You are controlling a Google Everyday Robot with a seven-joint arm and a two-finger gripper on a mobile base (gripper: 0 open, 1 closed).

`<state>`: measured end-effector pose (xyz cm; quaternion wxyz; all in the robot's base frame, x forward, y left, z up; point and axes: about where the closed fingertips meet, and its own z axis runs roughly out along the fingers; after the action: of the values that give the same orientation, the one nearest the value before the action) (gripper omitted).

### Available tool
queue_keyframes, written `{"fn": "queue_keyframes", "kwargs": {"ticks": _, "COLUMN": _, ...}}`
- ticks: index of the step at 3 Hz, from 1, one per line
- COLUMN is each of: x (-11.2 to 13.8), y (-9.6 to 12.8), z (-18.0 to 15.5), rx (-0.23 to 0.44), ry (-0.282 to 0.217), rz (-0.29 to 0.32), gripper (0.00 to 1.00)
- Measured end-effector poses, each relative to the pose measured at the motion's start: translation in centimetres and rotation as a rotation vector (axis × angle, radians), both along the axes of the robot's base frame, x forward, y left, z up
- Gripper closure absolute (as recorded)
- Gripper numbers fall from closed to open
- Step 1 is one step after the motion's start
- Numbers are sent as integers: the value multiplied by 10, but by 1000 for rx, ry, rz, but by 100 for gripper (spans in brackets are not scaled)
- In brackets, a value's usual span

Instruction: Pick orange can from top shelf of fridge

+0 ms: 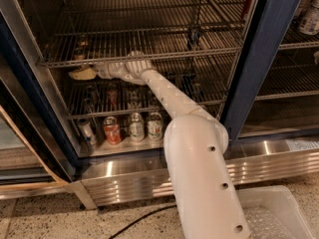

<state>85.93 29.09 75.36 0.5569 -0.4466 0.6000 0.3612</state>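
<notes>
We look from above and behind the arm [199, 183], down and forward into the fridge [259, 59], close in; the gripper [88, 73] sits at left, just below a wire rack [199, 52].

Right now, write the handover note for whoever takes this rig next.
Gripper: inside the fridge at its left side, just below the front bar of the upper wire rack. It does not have the can.
Orange can: standing beneath the upper wire rack, at the gripper's fingers.
Done: the arm has reached into the fridge.
Left: probably close on the orange can, then lift it and draw it out.
</notes>
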Motion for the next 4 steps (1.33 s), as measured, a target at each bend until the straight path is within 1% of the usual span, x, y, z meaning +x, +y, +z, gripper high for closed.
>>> {"fn": "queue_keyframes", "kwargs": {"ticks": 1, "x": 0, "y": 0, "z": 0, "rx": 0, "ry": 0, "rz": 0, "gripper": 23}}
{"fn": "queue_keyframes", "kwargs": {"ticks": 2, "x": 0, "y": 0, "z": 0, "rx": 0, "ry": 0, "rz": 0, "gripper": 42}}
{"fn": "queue_keyframes", "kwargs": {"ticks": 4, "x": 0, "y": 0, "z": 0, "rx": 0, "ry": 0, "rz": 0, "gripper": 89}}
